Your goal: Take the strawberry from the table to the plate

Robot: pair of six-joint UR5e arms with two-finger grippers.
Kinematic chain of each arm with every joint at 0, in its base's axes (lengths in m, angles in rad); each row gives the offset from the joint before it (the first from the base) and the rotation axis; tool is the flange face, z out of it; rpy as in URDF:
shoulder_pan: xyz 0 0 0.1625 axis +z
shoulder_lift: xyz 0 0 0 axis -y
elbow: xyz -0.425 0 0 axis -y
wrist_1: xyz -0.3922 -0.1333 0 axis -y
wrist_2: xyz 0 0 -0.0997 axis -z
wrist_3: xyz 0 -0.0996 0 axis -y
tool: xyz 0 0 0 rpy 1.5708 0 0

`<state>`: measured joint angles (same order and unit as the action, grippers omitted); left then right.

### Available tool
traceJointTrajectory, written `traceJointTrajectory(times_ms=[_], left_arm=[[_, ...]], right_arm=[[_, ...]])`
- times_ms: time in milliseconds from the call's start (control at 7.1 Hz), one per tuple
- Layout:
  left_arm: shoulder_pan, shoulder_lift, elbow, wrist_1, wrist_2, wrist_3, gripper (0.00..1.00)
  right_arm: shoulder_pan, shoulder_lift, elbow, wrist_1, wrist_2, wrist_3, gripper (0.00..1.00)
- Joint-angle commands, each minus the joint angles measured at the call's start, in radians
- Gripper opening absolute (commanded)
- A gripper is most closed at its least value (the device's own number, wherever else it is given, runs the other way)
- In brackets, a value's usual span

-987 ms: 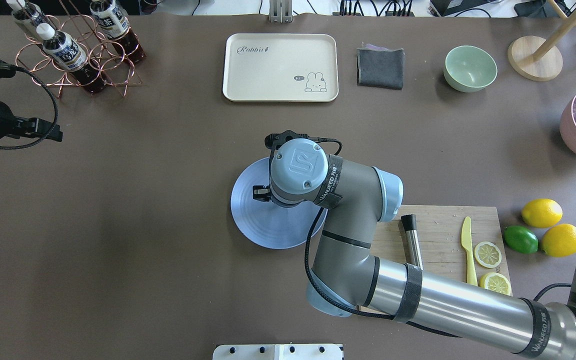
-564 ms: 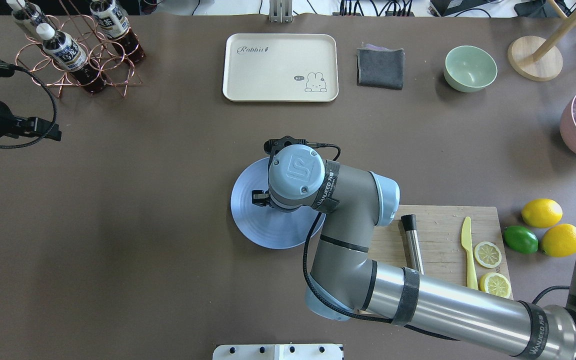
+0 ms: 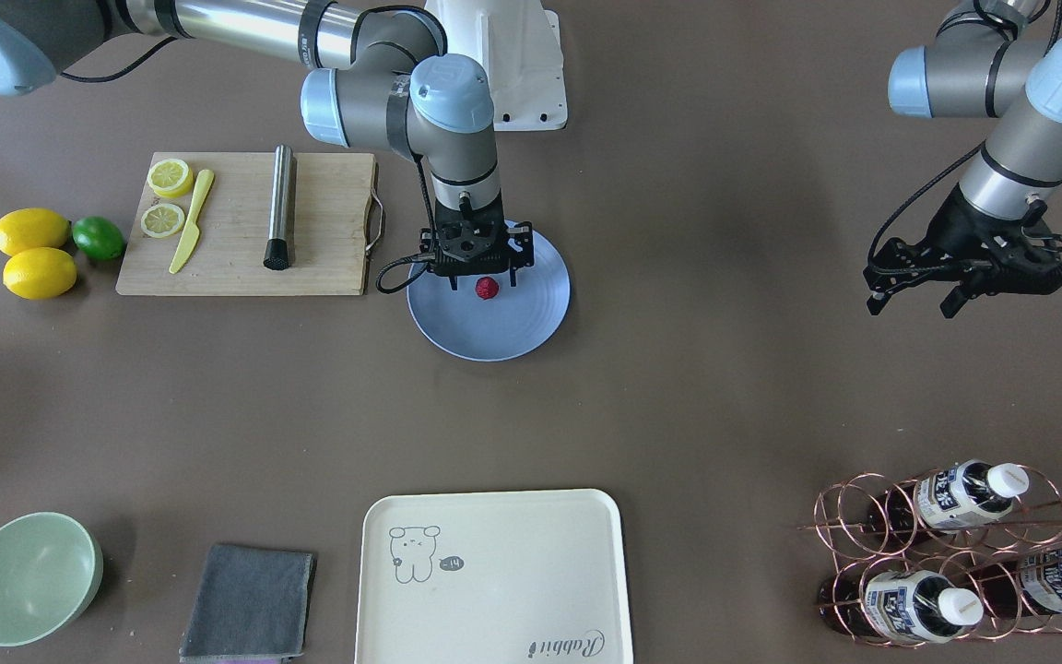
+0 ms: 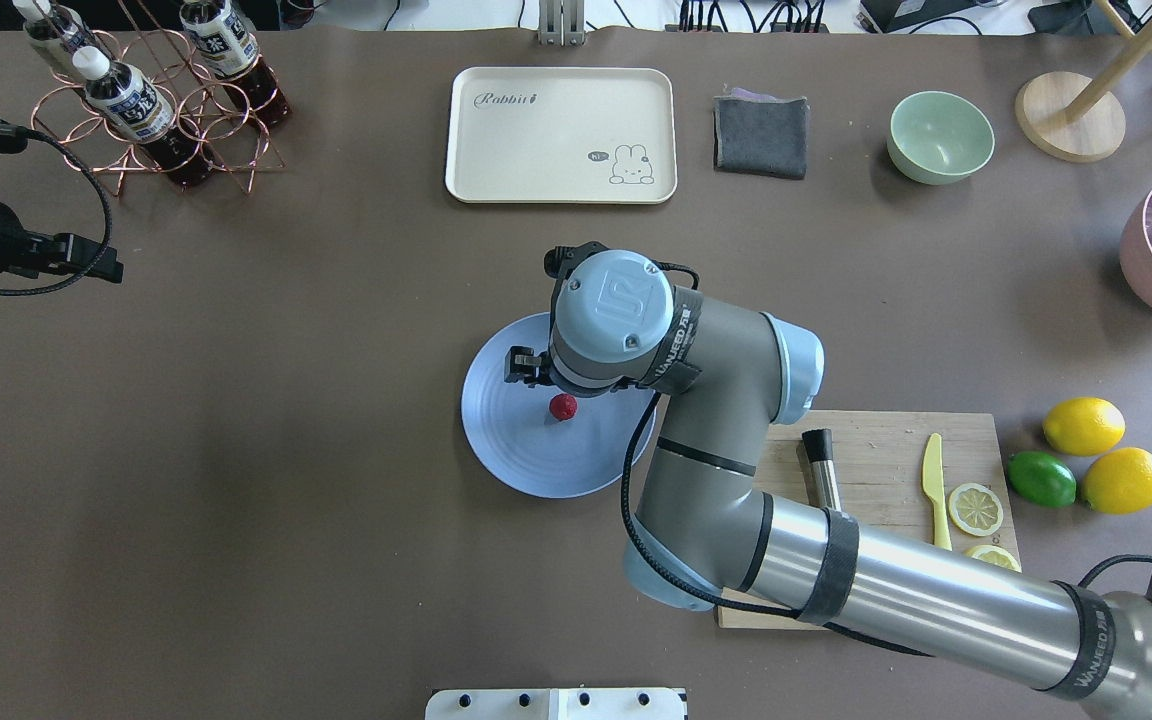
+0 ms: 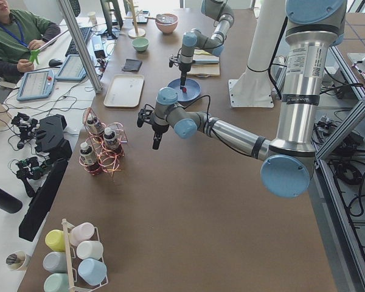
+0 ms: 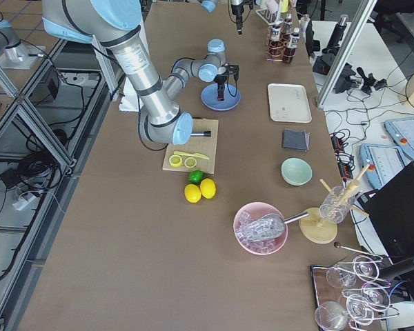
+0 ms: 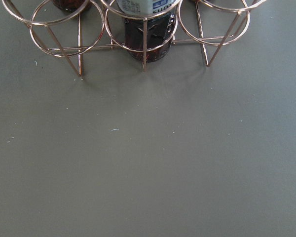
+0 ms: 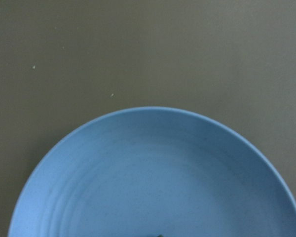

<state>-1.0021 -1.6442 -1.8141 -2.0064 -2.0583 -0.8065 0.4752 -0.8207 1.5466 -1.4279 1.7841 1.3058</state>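
Fingers [image 3: 514,266] of right gripper [image 3: 479,273] seem spread, empty, over strawberry [image 3: 487,289] resting on plate [image 3: 536,318]; best retreat straight up, without nudging berry.

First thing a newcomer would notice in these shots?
The red strawberry lying on the blue plate mid-table catches the eye first, with the open right gripper hanging close over it. After that, the yellow lemons beside the board on the robot's right, and the bottles at the far left corner.
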Motion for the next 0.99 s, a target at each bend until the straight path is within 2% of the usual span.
traceJointTrajectory(times_ms=[0, 141, 282, 564, 705, 846], left_arm=[[-0.007, 0.004, -0.005, 0.002, -0.02, 0.004, 0.98], [-0.057, 0.01, -0.011, 0.046, -0.043, 0.145, 0.98], [-0.125, 0.014, -0.028, 0.149, -0.045, 0.32, 0.98], [-0.289, 0.015, -0.005, 0.283, -0.046, 0.644, 0.98], [-0.399, 0.008, 0.002, 0.379, -0.071, 0.802, 0.98], [-0.477, 0.006, 0.002, 0.444, -0.126, 0.91, 0.98]], right_arm=[[0.124, -0.061, 0.061, -0.006, 0.114, -0.049, 1.0], [0.22, -0.127, 0.079, -0.005, 0.191, -0.145, 1.0], [0.315, -0.191, 0.096, -0.005, 0.252, -0.278, 1.0], [0.512, -0.36, 0.104, 0.006, 0.367, -0.593, 1.0], [0.622, -0.441, 0.101, 0.006, 0.456, -0.752, 1.0], [0.726, -0.528, 0.092, 0.006, 0.504, -0.89, 1.0]])
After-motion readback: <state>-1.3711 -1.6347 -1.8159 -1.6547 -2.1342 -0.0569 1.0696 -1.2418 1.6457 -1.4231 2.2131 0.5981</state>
